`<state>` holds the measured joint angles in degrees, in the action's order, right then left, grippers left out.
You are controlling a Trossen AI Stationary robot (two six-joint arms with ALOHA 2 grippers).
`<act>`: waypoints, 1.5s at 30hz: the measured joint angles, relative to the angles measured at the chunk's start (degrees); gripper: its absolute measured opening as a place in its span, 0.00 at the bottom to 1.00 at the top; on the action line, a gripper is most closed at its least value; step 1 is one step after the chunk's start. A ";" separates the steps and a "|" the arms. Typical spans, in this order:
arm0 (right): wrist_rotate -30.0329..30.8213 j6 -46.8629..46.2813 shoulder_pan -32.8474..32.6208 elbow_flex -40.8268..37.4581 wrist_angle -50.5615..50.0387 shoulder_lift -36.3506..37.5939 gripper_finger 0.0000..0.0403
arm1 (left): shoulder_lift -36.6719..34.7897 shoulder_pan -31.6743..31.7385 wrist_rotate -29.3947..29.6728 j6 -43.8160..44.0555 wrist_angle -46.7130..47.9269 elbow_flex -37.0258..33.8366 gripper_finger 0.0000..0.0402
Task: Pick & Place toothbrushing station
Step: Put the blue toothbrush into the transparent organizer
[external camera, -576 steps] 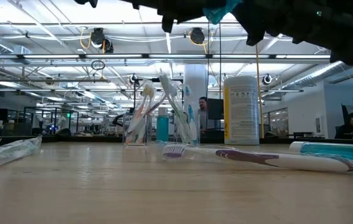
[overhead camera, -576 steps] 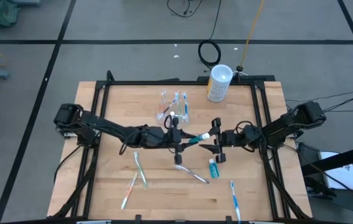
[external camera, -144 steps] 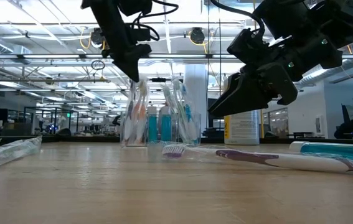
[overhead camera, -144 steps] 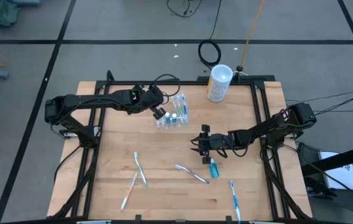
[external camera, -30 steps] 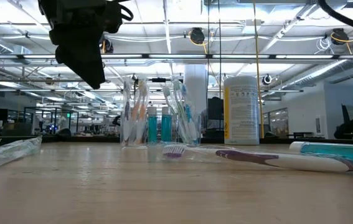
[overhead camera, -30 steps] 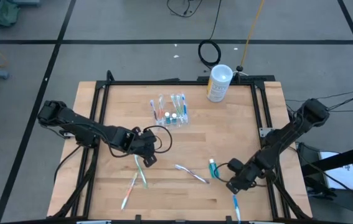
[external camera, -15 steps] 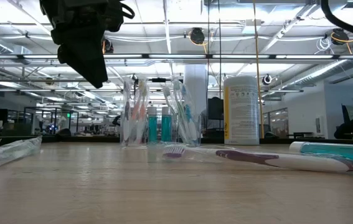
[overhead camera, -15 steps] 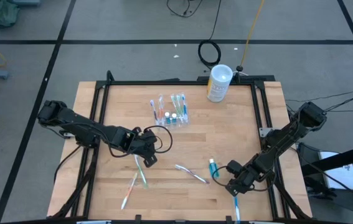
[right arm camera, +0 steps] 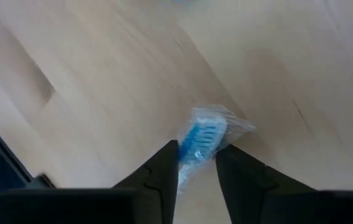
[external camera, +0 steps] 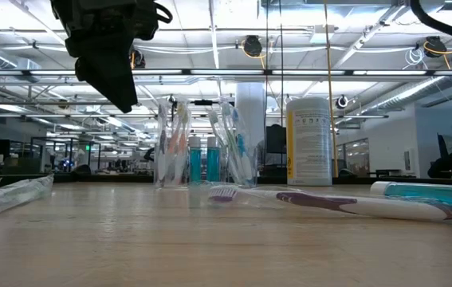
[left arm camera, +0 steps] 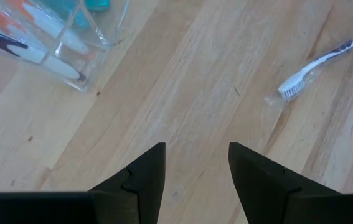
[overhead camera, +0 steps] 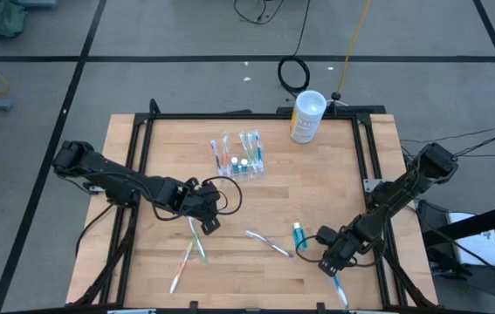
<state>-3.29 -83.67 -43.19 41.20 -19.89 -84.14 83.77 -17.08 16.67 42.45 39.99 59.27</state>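
Near the table's (overhead camera: pixel 334 166) near-right edge a blue-headed toothbrush (right arm camera: pixel 199 140) lies wrapped in clear film, its long axis running from the near edge toward the far side. Its bristle end sits right between the fingers of the right pincer (right arm camera: pixel 197 157), which have narrowed around it, though whether they grip yet I cannot tell. At the far middle stands the clear holder (overhead camera: pixel 240 159) with brushes and paste tubes. Over at left-centre, the left pincer (left arm camera: pixel 195 163) hovers wide and empty above two loose brushes (overhead camera: pixel 191 253).
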 joint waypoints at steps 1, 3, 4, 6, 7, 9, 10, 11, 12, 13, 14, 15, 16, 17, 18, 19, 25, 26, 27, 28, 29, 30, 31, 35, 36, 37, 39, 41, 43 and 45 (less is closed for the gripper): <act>0.73 0.61 0.07 -0.03 0.44 0.23 0.24 | 0.00 0.00 0.01 -0.17 0.00 0.00 0.45; 2.14 1.82 0.42 -0.01 0.79 0.99 0.23 | 0.00 0.00 0.01 -0.17 0.00 0.00 0.45; 2.89 2.41 0.49 -0.01 0.78 1.40 0.23 | 0.00 0.00 0.00 -0.22 0.00 0.00 0.45; 3.42 4.35 0.77 -0.02 0.81 2.14 0.23 | 0.00 0.00 0.01 -0.28 0.00 0.00 0.45; 3.61 5.40 0.85 -0.01 0.80 2.62 0.23 | 0.00 0.00 0.01 -0.28 0.00 0.00 0.45; 3.76 7.15 1.27 -0.02 0.75 3.61 0.23 | 0.00 0.00 0.01 -0.30 -0.02 0.00 0.45; 3.87 7.95 1.51 -0.03 0.71 4.04 0.23 | 0.00 0.00 0.01 -0.30 0.00 0.00 0.45; 4.01 8.41 1.72 -0.01 0.60 4.54 0.23 | 0.00 0.00 0.01 -0.32 0.00 0.00 0.45; 4.40 8.83 2.00 -0.03 0.44 5.11 0.23 | 0.00 0.00 0.01 -0.43 0.00 0.00 0.45; 4.98 9.65 2.25 -0.01 0.47 5.70 0.23 | 0.00 0.00 0.01 -0.77 -0.01 0.00 0.45; 5.59 10.70 2.48 -0.01 0.47 6.37 0.23 | 0.00 0.00 0.01 -1.21 -0.06 0.00 0.45; 6.47 11.84 2.74 -0.01 0.47 7.04 0.23 | 0.00 0.00 0.02 -1.67 -0.18 0.00 0.45; 7.15 12.97 3.25 -0.01 0.44 7.74 0.23 | 0.00 0.00 0.07 -2.19 -0.35 0.00 0.45; 8.13 14.18 3.68 -0.01 0.47 8.40 0.23 | 0.00 0.00 0.20 -2.59 -0.51 0.00 0.45; 9.27 15.44 4.15 -0.01 0.38 9.04 0.23 | 0.00 0.00 0.44 -2.98 -0.68 0.00 0.45; 10.41 16.90 4.58 -0.01 0.34 9.64 0.23 | 0.00 0.00 0.63 -3.36 -0.83 0.00 0.45; 15.10 25.11 8.15 -0.01 0.53 11.82 0.23 | 0.00 0.01 1.50 -4.23 -0.99 0.00 0.45; 15.49 26.53 8.79 -0.01 0.76 12.06 0.23 | 0.00 0.00 1.50 -4.63 -1.03 0.00 0.45; 15.48 27.94 9.39 -0.01 1.11 12.22 0.23 | 0.00 0.00 1.49 -4.96 -1.10 0.00 0.45; 15.52 29.38 10.07 -0.01 1.85 12.33 0.23 | 0.00 0.00 1.50 -5.15 -1.11 0.00 0.45; 15.50 30.86 10.76 -0.01 2.87 12.33 0.23 | 0.00 0.02 1.50 -5.24 -1.14 0.00 0.45; 15.50 32.25 11.52 -0.01 3.87 12.33 0.23 | 0.00 0.07 1.52 -5.26 -1.14 0.00 0.45; 15.50 33.77 12.35 -0.01 4.91 12.33 0.23 | 0.00 0.07 1.52 -5.26 -1.14 0.00 0.45; 15.65 41.34 16.21 -0.01 11.98 12.33 0.23 | 0.00 0.07 1.94 -5.26 -1.18 0.00 0.45; 15.69 43.88 17.30 -0.01 14.12 12.33 0.23 | 0.00 0.07 1.95 -5.26 -1.18 0.00 0.45; 15.70 46.60 18.48 -0.01 16.50 12.33 0.23 | 0.00 0.07 1.96 -5.26 -1.18 0.00 0.45; 15.65 52.51 20.93 -0.01 22.01 12.33 0.23 | 0.00 0.07 1.96 -5.40 -1.18 0.00 0.45; 15.54 58.59 23.59 -0.01 27.43 12.35 0.23 | 0.00 0.07 1.96 -6.36 -1.18 0.00 0.45; 15.52 63.99 26.48 0.00 32.30 12.35 0.23 | 0.00 0.07 1.98 -6.81 -1.18 0.00 0.45; 15.50 67.89 29.49 0.01 36.70 12.35 0.23 | 0.00 0.07 1.98 -6.79 -1.18 0.00 0.45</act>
<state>12.21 -15.79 -13.69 41.21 16.82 -71.79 83.77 -17.02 18.65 35.66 38.80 59.27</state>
